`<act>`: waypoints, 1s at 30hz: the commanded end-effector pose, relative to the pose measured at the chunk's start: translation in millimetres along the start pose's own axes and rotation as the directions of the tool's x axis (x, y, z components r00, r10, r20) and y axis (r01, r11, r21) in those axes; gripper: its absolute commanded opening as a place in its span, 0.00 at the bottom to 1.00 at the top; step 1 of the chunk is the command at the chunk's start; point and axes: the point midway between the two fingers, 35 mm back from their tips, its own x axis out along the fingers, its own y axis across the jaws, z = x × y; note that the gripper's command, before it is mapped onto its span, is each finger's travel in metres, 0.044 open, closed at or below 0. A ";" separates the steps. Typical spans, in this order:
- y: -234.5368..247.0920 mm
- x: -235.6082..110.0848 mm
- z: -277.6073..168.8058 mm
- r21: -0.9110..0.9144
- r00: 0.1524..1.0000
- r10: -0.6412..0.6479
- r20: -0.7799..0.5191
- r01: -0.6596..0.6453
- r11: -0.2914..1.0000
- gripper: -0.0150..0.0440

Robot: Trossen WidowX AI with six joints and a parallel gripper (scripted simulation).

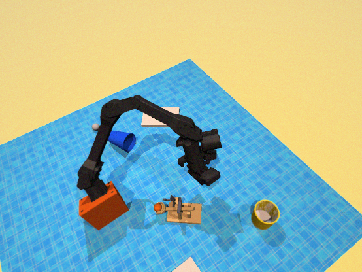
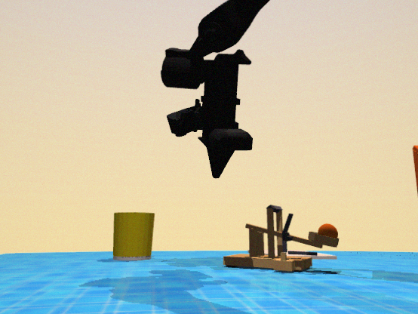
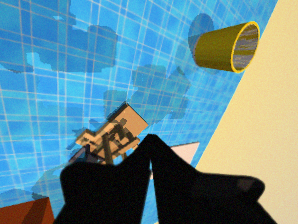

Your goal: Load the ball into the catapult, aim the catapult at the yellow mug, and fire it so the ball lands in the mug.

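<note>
The wooden catapult (image 1: 187, 214) (image 2: 264, 260) (image 3: 131, 119) stands on the blue mat (image 1: 261, 147). An orange ball (image 1: 159, 207) (image 2: 327, 230) sits in the cup at the end of its arm, on the side away from the yellow mug (image 1: 266, 214) (image 2: 133, 235) (image 3: 225, 47). The mug stands upright, open and apart from the catapult. My gripper (image 1: 209, 179) (image 2: 216, 174) (image 3: 151, 138) is shut and empty. It points down, high above the mat, above and a little behind the catapult. In the wrist view the ball is hidden behind my fingers.
The orange arm base (image 1: 101, 209) (image 2: 415, 166) (image 3: 25, 212) stands left of the catapult. A blue cup (image 1: 123, 140) lies on its side behind it, with a small white ball (image 1: 95, 127) nearby. White tiles lie at the back (image 1: 153, 121) and front edge (image 1: 186, 265).
</note>
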 end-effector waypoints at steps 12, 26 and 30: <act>65.7 1.2 -57.6 -0.441 0.970 -0.056 -0.238 -0.056 0.896 0.25; 108.1 -1.9 -122.0 -0.724 0.895 -0.142 -0.422 -0.239 0.647 0.25; 109.8 -2.2 -125.2 -0.733 0.891 -0.147 -0.430 -0.250 0.632 0.25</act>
